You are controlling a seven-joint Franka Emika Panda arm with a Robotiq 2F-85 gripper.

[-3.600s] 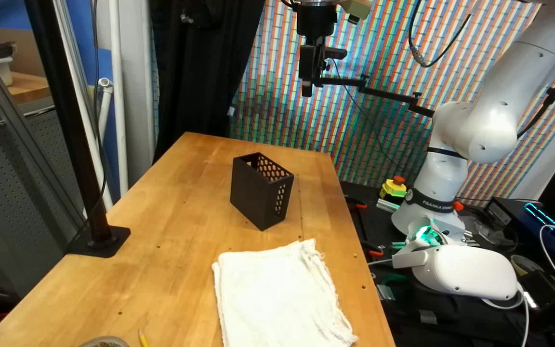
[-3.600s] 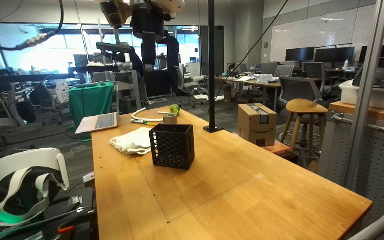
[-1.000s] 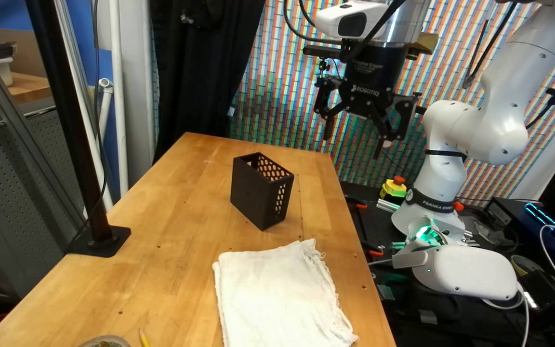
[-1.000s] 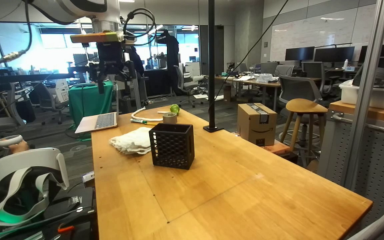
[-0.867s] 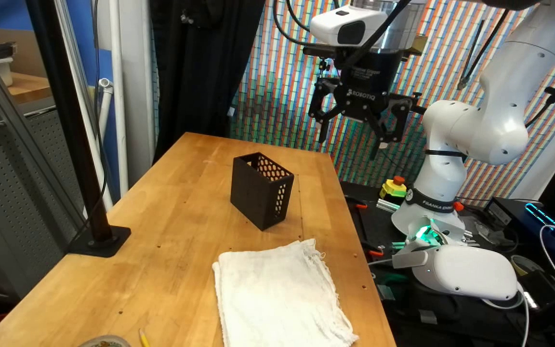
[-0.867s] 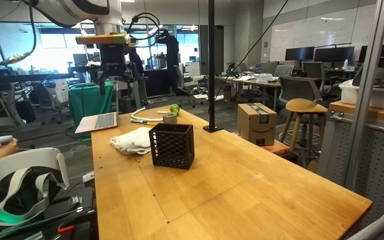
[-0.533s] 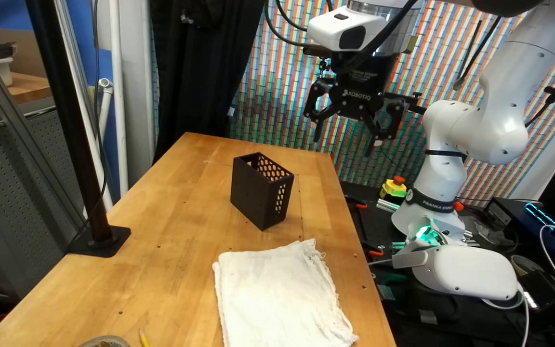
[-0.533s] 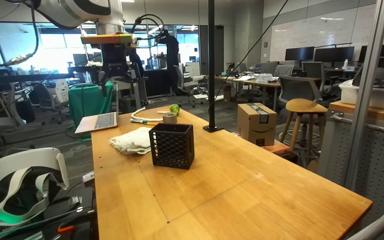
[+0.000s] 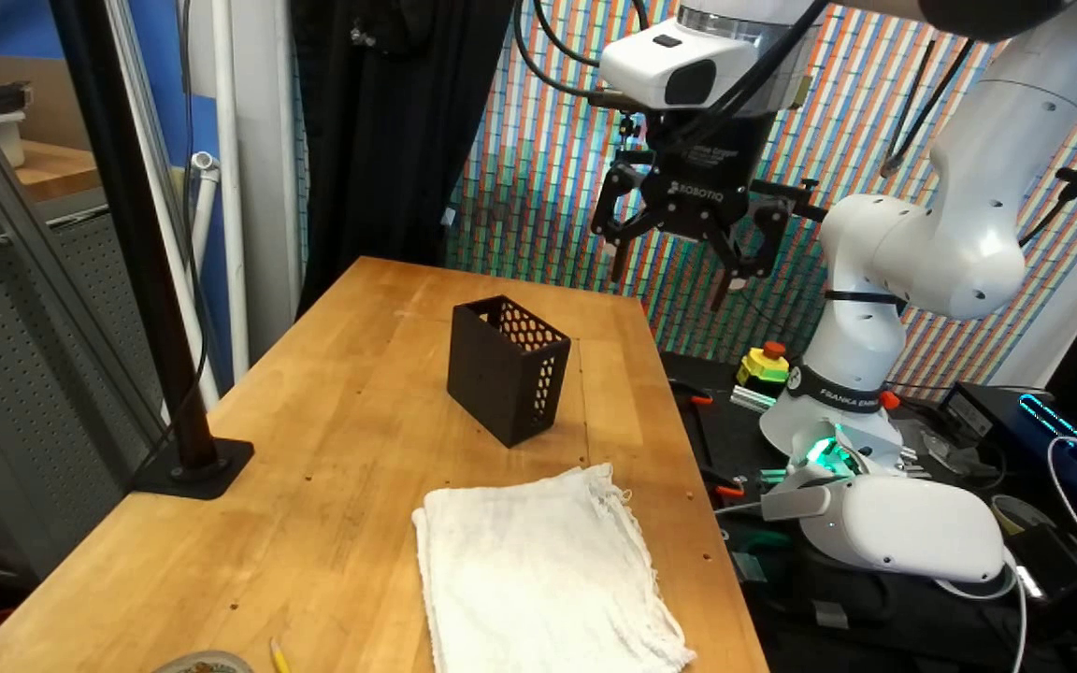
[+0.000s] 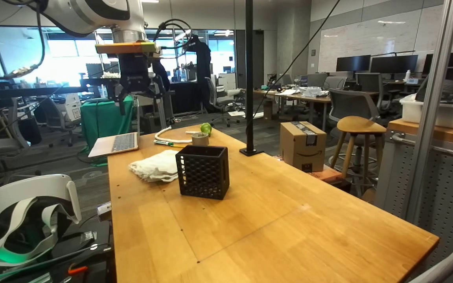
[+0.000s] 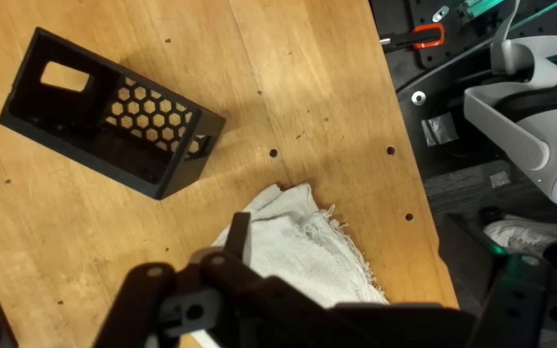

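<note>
Gripper (image 9: 667,283) wide and empty, I hang it well above the cloth (image 9: 538,570) and black bin (image 9: 487,374), seemingly for clearance.

Robot arm (image 9: 922,257) and monitors (image 10: 394,63) suggest a lab.

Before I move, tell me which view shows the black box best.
The wrist view: it looks down into the open top of the black box, showing much of its inside, with nothing in front. Both exterior views show it upright on the table, but mostly its outer walls and little of its inside.
</note>
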